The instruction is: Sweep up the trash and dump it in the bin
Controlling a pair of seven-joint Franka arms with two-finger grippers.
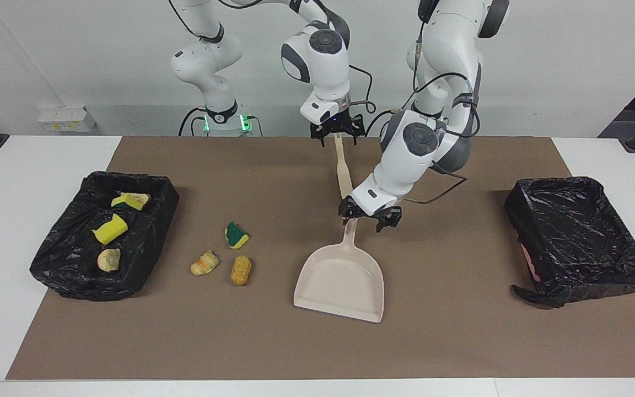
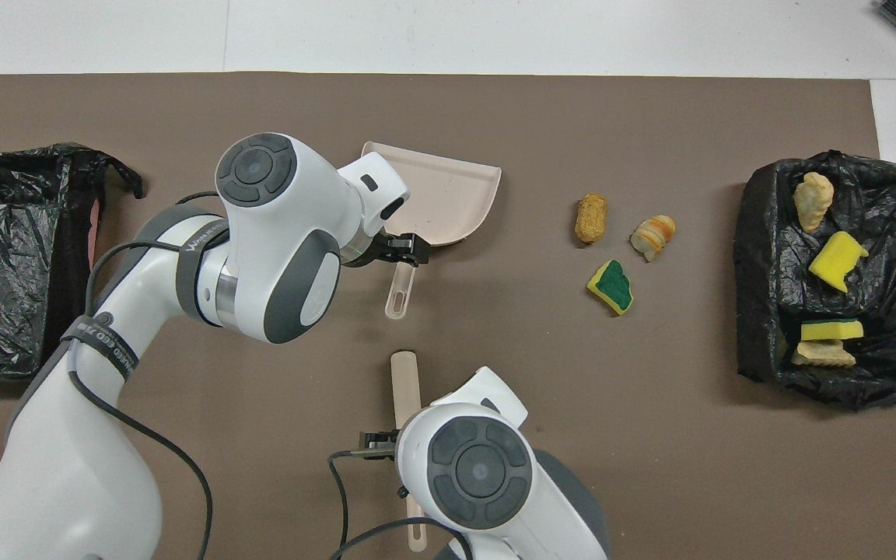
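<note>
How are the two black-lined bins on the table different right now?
The bin at the right arm's end holds scraps: yellow sponge pieces and bread-like pieces. The bin at the left arm's end shows no scraps inside. Three loose scraps lie on the mat beside the first bin; none lie beside the second. Both are shallow, rectangular, lined with crinkled black plastic, and sit on the brown mat.

Facing view: high, across the table, looking back at both robot bases — whole brown mat [image 1: 317, 342] in frame. Overhead view: above the robots' end, steeply down, closer. Both share the mat, beige dustpan [image 1: 340, 284] and two black-lined bins.
</note>
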